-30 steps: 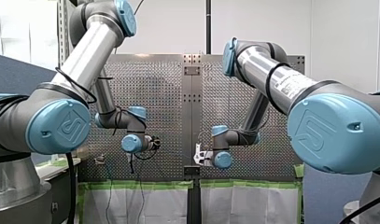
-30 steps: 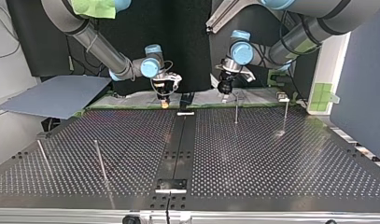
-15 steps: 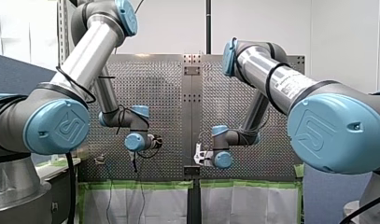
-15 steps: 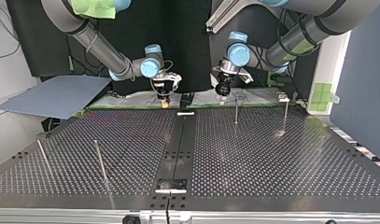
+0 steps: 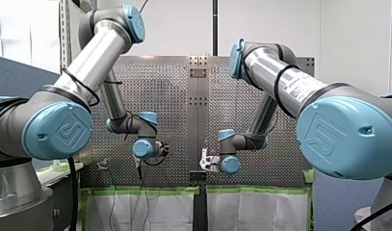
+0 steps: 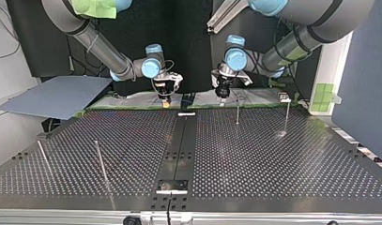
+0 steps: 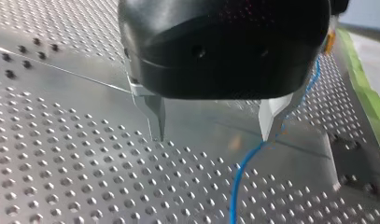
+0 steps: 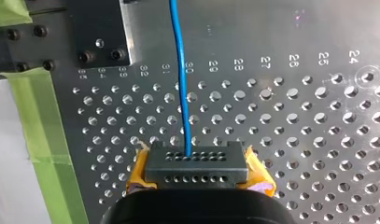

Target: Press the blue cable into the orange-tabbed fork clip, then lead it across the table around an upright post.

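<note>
Since the blue cable (image 8: 180, 70) looks soft and bendy, I would hold it short; my right end effector (image 8: 197, 164), top view's upper middle, is clamped on it, my left end effector (image 7: 212, 136) spread apart beside it.

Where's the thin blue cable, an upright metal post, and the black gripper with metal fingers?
thin blue cable (image 8: 180, 70), right wrist view, mid-length
upright metal post (image 6: 237, 112), top view, its shaft
black gripper with metal fingers (image 7: 213, 138), left wrist view, top centre
</note>
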Robot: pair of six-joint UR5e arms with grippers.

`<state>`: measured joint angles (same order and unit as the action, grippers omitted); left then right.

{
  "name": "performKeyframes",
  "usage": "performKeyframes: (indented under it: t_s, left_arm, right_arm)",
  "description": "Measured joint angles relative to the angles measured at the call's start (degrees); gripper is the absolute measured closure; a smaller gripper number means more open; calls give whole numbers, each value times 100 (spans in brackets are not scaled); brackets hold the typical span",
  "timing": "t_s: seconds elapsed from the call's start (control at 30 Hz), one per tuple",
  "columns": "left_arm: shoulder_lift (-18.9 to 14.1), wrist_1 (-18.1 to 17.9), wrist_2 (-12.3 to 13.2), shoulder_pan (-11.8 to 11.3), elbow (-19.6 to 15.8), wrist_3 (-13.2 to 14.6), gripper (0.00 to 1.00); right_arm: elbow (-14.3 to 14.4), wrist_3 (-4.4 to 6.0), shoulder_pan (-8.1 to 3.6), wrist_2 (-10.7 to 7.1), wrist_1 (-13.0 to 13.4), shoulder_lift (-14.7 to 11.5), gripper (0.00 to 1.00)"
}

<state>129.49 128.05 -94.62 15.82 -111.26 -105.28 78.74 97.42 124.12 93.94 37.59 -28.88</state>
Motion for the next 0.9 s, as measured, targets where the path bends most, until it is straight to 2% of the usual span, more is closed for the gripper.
performKeyframes:
  t_s: [0.27,0.47,0.77,0.9]
  left_arm:
    - [423,384,-437,25,416,444,0]
    - [498,486,-709,28,551,738,0]
    - [506,529,-774,62,735,829,0]
    - [506,611,-897,88,818,913,0]
  right_arm:
    - [-2,-2,0,2,-39,0,100]
    - [-2,-5,0,2,-40,0,100]
    - [-1,-10,-1,2,-49,0,100]
    - [-1,-10,-8,2,-49,0,100]
